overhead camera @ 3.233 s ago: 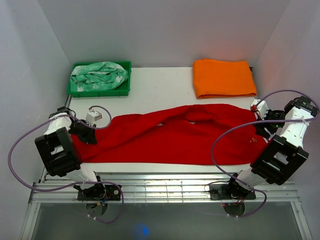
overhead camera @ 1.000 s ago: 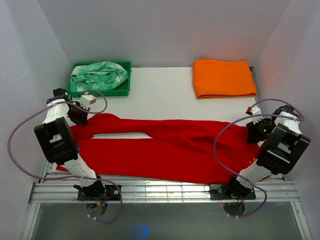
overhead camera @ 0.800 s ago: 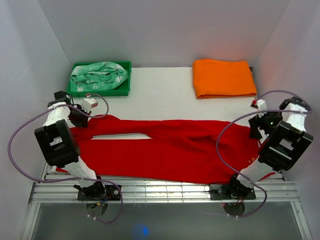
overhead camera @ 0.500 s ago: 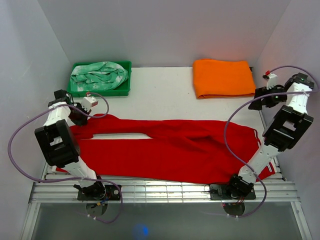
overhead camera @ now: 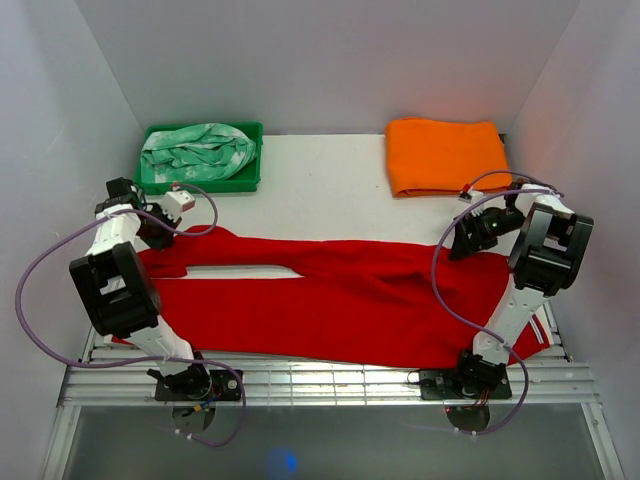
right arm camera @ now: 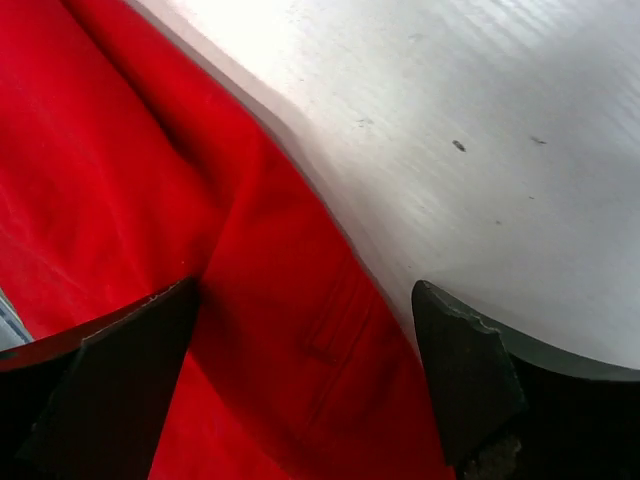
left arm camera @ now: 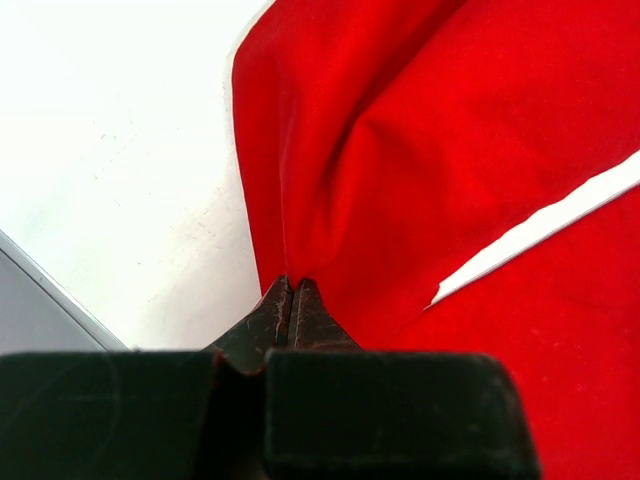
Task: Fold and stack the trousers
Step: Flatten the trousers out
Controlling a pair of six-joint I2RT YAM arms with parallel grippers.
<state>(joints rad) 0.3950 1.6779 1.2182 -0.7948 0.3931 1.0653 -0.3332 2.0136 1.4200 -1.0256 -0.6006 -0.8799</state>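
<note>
The bright red trousers (overhead camera: 340, 295) lie spread flat across the table, legs to the left and waist to the right. My left gripper (overhead camera: 163, 233) is shut on a pinched fold at the end of the far leg (left arm camera: 330, 200); its fingertips (left arm camera: 290, 285) are pressed together on the cloth. A thin strip of white table shows between the two legs. My right gripper (overhead camera: 466, 240) hovers open over the far edge of the waist (right arm camera: 290, 330), holding nothing, with its fingers (right arm camera: 140, 340) either side of the red cloth.
A green tray (overhead camera: 150, 184) at the back left holds a mint green and white cloth (overhead camera: 200, 148). A folded orange cloth (overhead camera: 445, 155) lies at the back right. White walls close in on both sides, and a metal rail (overhead camera: 320, 385) runs along the near edge.
My right gripper opened wider, came down and swung in over the waist's far edge. The left gripper let go, gripped again and moved towards the back.
</note>
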